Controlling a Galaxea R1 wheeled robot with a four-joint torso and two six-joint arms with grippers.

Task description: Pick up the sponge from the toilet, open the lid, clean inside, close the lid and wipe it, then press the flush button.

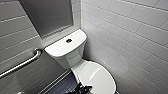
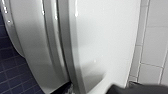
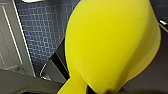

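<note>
The white toilet (image 1: 75, 53) stands against the tiled wall with its lid (image 1: 98, 76) down. The round dark flush button (image 1: 69, 40) sits in the tank top. My left gripper (image 1: 81, 89) is at the lid's near left edge, open, with nothing in it. The left wrist view looks closely along the lid (image 2: 105, 42) and the seam under its rim. The yellow sponge (image 3: 110, 45) looms large in the right wrist view, pinched at its lower end by my right gripper, which is shut on it.
A metal grab bar (image 1: 21, 64) runs along the left wall. White tiled wall (image 1: 130, 37) closes in on the right of the toilet. Dark blue tiled floor (image 1: 62, 86) lies to the left of the bowl. A grey panel (image 1: 47, 15) hangs above the tank.
</note>
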